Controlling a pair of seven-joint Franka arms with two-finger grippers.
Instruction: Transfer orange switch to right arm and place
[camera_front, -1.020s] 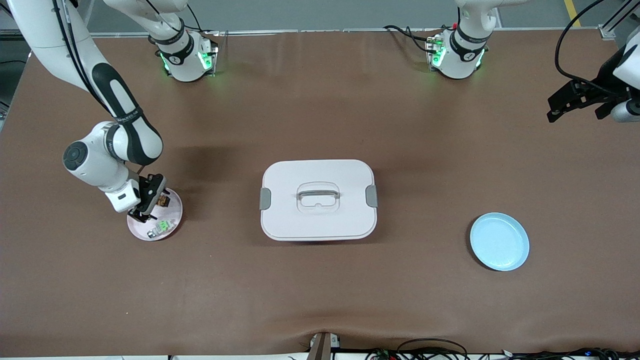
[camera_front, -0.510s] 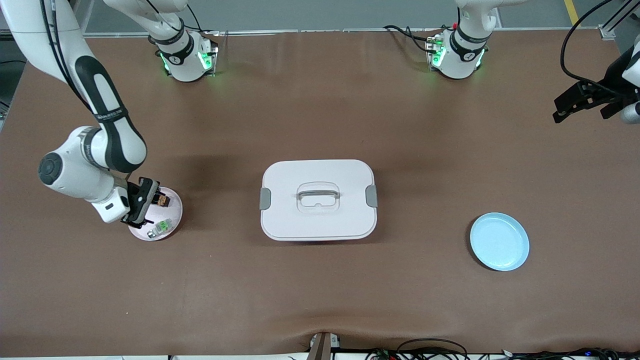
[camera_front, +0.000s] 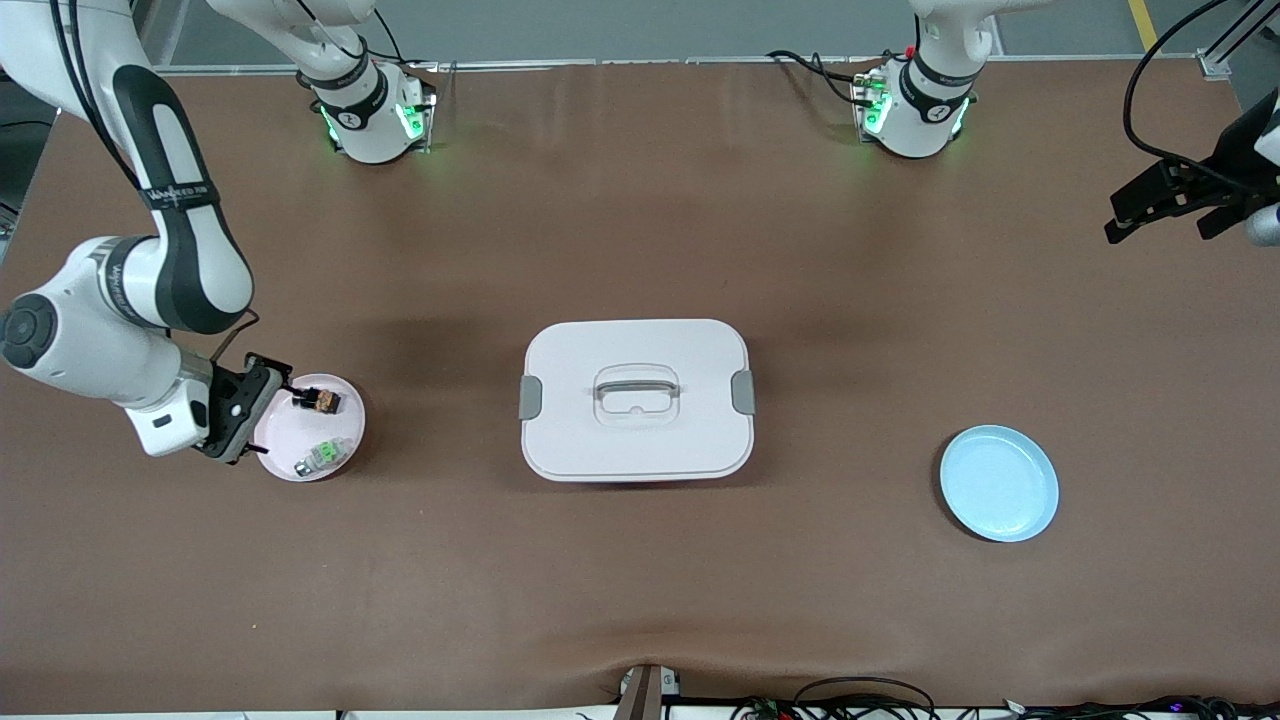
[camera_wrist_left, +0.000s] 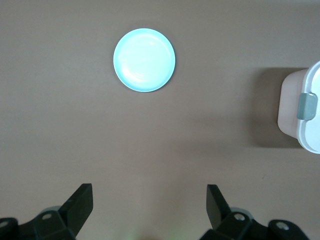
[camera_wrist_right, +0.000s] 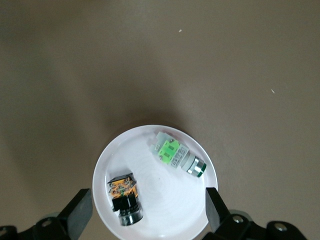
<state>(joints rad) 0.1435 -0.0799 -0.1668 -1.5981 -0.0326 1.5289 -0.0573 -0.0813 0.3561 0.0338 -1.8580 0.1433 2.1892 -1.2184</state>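
While orange switch lies on pink plate, right gripper beside it, released

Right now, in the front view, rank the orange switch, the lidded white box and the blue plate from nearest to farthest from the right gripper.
1. orange switch, on the pink plate beside the right gripper.
2. lidded white box, mid-table.
3. blue plate, toward the left arm's end.

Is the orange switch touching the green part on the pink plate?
Apart. The right wrist view shows bare plate between the orange switch and the green part.
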